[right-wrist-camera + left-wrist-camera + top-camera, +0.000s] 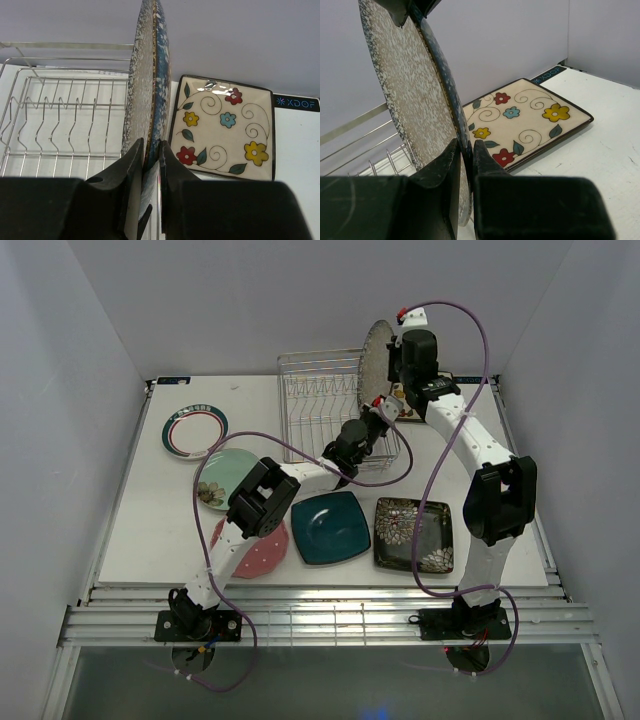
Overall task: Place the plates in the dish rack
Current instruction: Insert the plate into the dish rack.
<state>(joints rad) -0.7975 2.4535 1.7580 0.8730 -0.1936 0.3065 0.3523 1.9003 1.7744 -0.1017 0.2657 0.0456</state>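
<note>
Speckled grey plate (376, 355) upright, upper centre, at dish rack (318, 400) right end | left gripper (465, 146) clamped on rim | right gripper (151, 146) clamped on rim

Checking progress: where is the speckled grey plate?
In the top view the speckled plate is held on edge at the dish rack's right end, beside the cream floral plate, by the left gripper and right gripper.
</note>
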